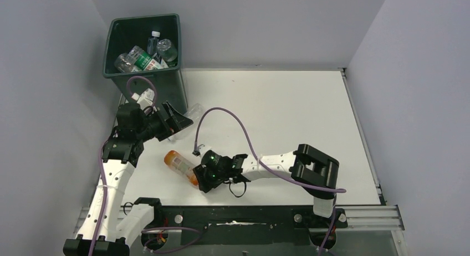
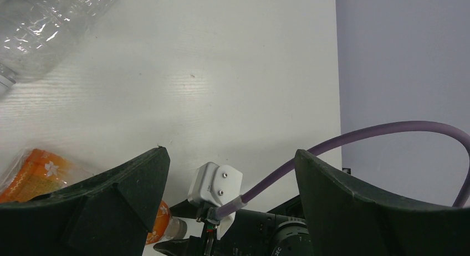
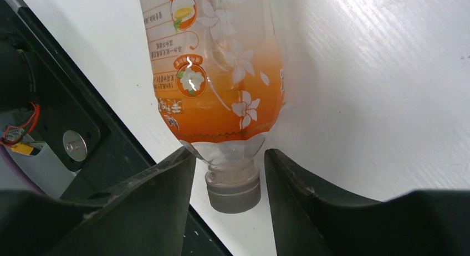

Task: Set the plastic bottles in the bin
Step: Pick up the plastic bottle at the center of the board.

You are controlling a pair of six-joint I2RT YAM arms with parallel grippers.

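Note:
An orange bottle (image 1: pixel 178 163) (image 3: pixel 216 73) lies on the white table near the front edge, grey cap toward my right gripper (image 1: pixel 198 177) (image 3: pixel 229 152). That gripper's jaws stand narrow on either side of the neck. Their tips are at the bottle's shoulder, and thin gaps show beside the cap. A clear bottle (image 1: pixel 192 113) (image 2: pixel 44 29) lies by the foot of the dark green bin (image 1: pixel 145 87), which holds several bottles (image 1: pixel 141 57). My left gripper (image 1: pixel 178 118) (image 2: pixel 230 152) hangs open and holds nothing, high above the clear bottle. The orange bottle (image 2: pixel 33 173) shows at the lower left of the left wrist view.
The bin stands at the table's far left corner against the wall. A black rail (image 1: pixel 249 214) runs along the near edge, close under the orange bottle's cap. A purple cable (image 1: pixel 221 114) loops above the right wrist. Grey walls close in the left, back and right sides.

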